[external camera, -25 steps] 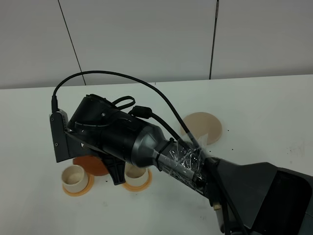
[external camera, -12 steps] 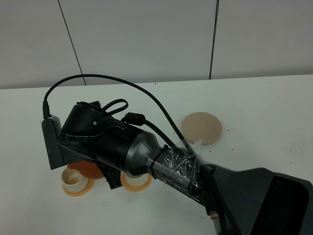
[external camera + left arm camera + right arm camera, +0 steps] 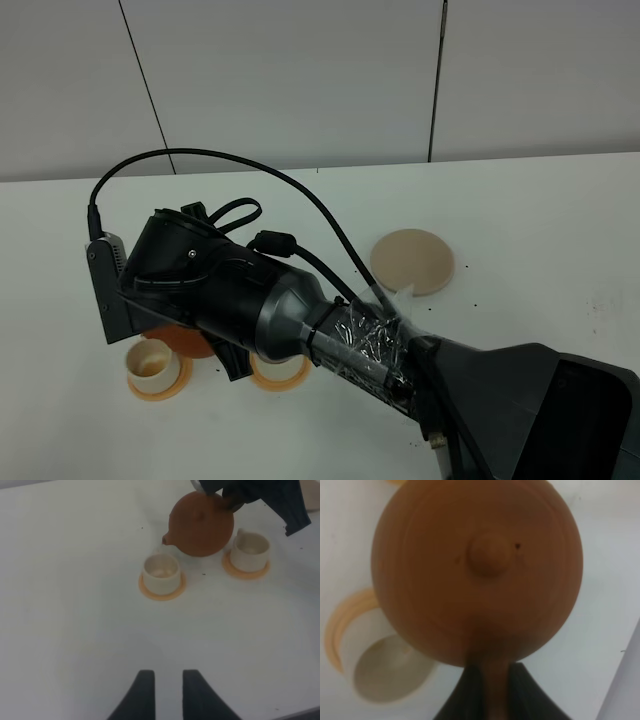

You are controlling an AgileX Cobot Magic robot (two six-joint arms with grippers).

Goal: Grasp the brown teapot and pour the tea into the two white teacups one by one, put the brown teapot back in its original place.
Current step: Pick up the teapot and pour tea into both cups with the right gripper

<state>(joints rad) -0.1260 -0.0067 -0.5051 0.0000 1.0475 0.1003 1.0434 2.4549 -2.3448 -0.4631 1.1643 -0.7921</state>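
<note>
The brown teapot (image 3: 201, 524) hangs above the table between the two white teacups, tipped so its spout (image 3: 165, 540) points over the rim of one teacup (image 3: 161, 572). The other teacup (image 3: 250, 547) stands beside the pot. My right gripper (image 3: 494, 672) is shut on the teapot's handle, just behind the lidded body (image 3: 480, 570). In the exterior high view my right wrist (image 3: 220, 290) hides most of the teapot (image 3: 185, 342). My left gripper (image 3: 165, 692) hovers well short of the cups, its fingers slightly apart and holding nothing. Some tea shows in the left teacup.
Each teacup sits on a small orange-tan coaster (image 3: 175, 385). The beige round coaster (image 3: 412, 261) lies bare to the right of the cups. A black cable (image 3: 250, 160) arches over the right wrist. A grey wall runs along the table's far edge.
The right wrist has shifted slightly left with the teapot, toward the left teacup. Over the last half second it barely moves. Neither gripper's opening changed.
</note>
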